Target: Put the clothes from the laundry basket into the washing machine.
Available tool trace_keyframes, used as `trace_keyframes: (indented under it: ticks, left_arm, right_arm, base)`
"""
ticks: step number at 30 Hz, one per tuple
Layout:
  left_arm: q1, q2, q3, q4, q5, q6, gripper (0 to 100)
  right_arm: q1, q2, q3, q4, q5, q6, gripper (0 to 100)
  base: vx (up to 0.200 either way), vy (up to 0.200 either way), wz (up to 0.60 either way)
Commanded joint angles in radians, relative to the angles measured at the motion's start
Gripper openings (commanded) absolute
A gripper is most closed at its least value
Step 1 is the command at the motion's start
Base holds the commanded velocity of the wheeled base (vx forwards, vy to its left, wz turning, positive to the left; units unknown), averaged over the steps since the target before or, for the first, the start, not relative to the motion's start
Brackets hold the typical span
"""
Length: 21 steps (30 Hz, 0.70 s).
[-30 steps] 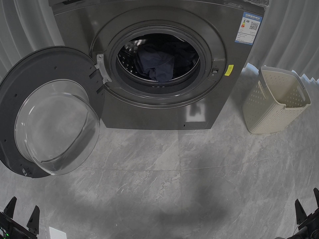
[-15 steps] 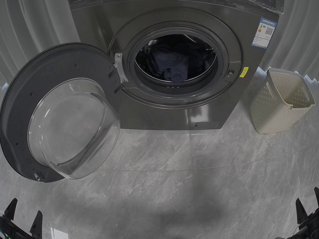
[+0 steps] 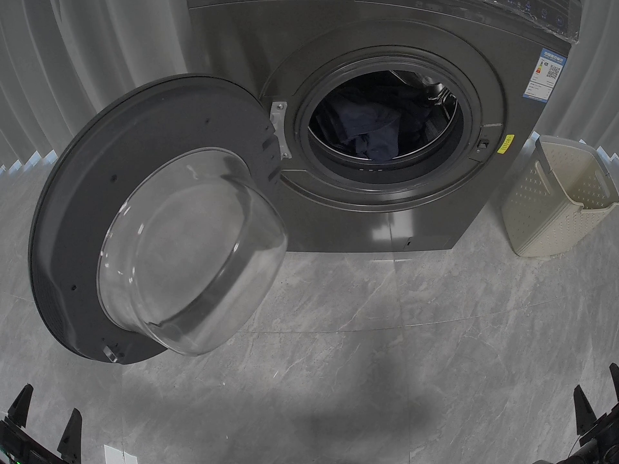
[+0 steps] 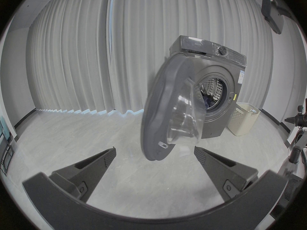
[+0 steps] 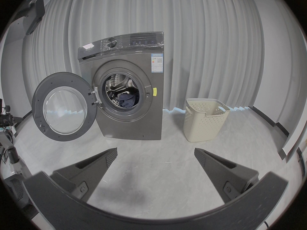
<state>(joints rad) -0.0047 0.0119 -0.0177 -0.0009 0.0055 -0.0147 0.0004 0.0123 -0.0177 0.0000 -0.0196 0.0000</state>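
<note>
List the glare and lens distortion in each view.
Head view: pale reflection on the washing machine front, sheen on the door glass, edges bowed. Left wrist view: fisheye bowing, black corners, bright glints on that glass. Right wrist view: curtains curve, black corners.

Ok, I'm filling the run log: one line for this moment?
door: open | drum: dark clothes inside | laundry basket: beside washing machine, no clothes visible | left gripper: open | right gripper: open
</note>
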Motion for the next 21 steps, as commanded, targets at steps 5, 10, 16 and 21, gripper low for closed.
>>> trace_keyframes:
  ticks: [5,10,16,21]
  left_arm:
    - [0.000,-0.004,0.016,-0.001,0.002,-0.002,100]
    - [0.000,-0.007,0.016,0.001,0.001,0.012,100]
    - [0.003,-0.007,0.018,-0.001,-0.001,0.015,100]
    - [0.005,-0.009,0.018,-0.004,0.014,0.024,100]
  right_arm:
    - [0.001,-0.012,0.015,0.000,0.000,0.000,100]
    - [0.001,-0.012,0.015,0.000,0.000,0.000,100]
    - [0.001,-0.012,0.015,0.000,0.000,0.002,100]
    - [0.001,-0.012,0.015,0.000,0.001,0.002,100]
  base:
    - [-0.160,0.000,0.00]
    - [-0.200,0.000,0.00]
    - [0.000,0.000,0.00]
    - [0.000,0.000,0.00]
